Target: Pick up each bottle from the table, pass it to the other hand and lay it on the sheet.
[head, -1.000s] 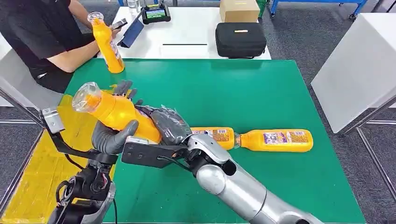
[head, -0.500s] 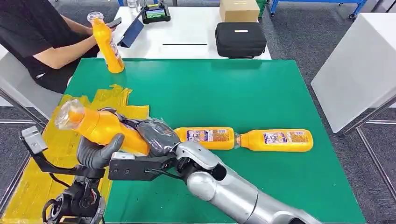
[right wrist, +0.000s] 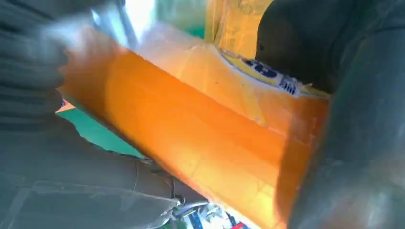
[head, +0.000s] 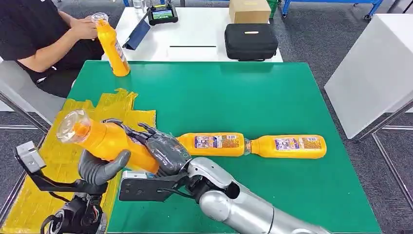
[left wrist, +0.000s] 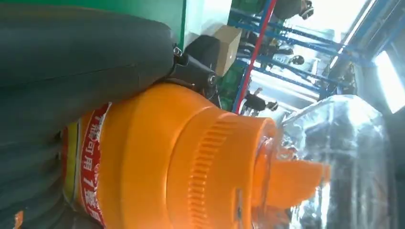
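Over the yellow sheet [head: 58, 161], at its edge with the green table [head: 272, 97], the left hand [head: 100, 165] cupped the held orange bottle [head: 109, 141] from beneath, thumb curled against its body, clear cap [head: 73, 126] tilted up and away from the table. The right hand [head: 163, 148] had opened beside the same bottle's base end, letting go as the left hand held it. Beyond the sheet, a person [head: 44, 34] sat near 1 upright bottle [head: 112, 46] standing by itself on the table's far corner. Right of the sheet, 2 bottles [head: 253, 145] lay end to end. The bottle looked rigid, smooth and probably slippery; gripping the labelled mid-body seemed safest. Its contents could not be judged.
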You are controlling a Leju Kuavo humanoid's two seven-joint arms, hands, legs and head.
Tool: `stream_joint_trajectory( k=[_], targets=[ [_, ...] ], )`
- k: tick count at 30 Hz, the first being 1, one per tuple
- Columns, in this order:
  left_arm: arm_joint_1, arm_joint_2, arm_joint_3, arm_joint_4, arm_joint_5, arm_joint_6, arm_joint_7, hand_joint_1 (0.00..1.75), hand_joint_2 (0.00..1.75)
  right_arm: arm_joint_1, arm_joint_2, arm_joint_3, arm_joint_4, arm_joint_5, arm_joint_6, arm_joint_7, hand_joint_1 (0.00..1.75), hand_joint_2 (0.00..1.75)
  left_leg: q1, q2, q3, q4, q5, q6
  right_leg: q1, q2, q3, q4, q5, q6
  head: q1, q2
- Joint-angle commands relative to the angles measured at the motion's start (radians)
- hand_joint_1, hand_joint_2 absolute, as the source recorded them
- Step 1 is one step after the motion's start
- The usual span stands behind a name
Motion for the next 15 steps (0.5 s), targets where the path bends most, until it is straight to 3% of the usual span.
stream_joint_trajectory(
  k=[1, 9, 12, 13, 15],
  targets=[
    [-0.078, 0.022, -0.058, 0.067, -0.012, -0.004, -0.002, 1.75, 1.75, 0.002, -0.071, -0.026, -0.024, 0.012, -0.012, 0.027, 0.0, 0.0, 0.0, -0.003, 0.001, 0.0, 0.0, -0.002, 0.0, -0.004, 0.002, -0.001, 0.0, 0.0, 0.0, 0.0],
    [-0.074, 0.018, -0.044, 0.054, -0.113, 0.041, -0.038, 1.75, 1.75, 0.014, -0.08, -0.047, -0.031, 0.06, -0.023, 0.052, 0.0, 0.0, 0.001, -0.002, 0.003, -0.001, 0.0, -0.003, 0.0, -0.004, 0.004, -0.001, -0.001, 0.001, 0.0, 0.0],
    [-0.024, -0.004, 0.033, -0.014, -0.342, 0.176, -0.102, 1.75, 1.75, 0.056, -0.141, -0.139, -0.064, 0.117, -0.031, 0.076, 0.0, 0.0, 0.001, -0.003, 0.002, -0.001, 0.0, -0.002, 0.0, -0.005, 0.004, -0.001, -0.001, 0.001, 0.0, 0.0],
    [0.026, -0.051, 0.101, -0.069, -0.454, 0.235, -0.112, 1.75, 1.75, 0.099, -0.156, -0.199, -0.081, 0.153, -0.024, 0.081, 0.0, 0.0, 0.001, -0.003, 0.004, 0.0, 0.0, -0.003, 0.001, -0.006, 0.006, -0.002, -0.001, 0.001, 0.0, 0.0],
    [0.074, -0.066, 0.179, -0.124, -0.598, 0.296, -0.112, 1.75, 1.75, 0.156, -0.172, -0.246, -0.116, 0.223, -0.002, 0.079, 0.0, 0.0, 0.001, -0.001, 0.002, -0.001, 0.0, -0.002, 0.001, -0.003, 0.003, -0.002, -0.001, 0.001, 0.0, 0.0]
  ],
)
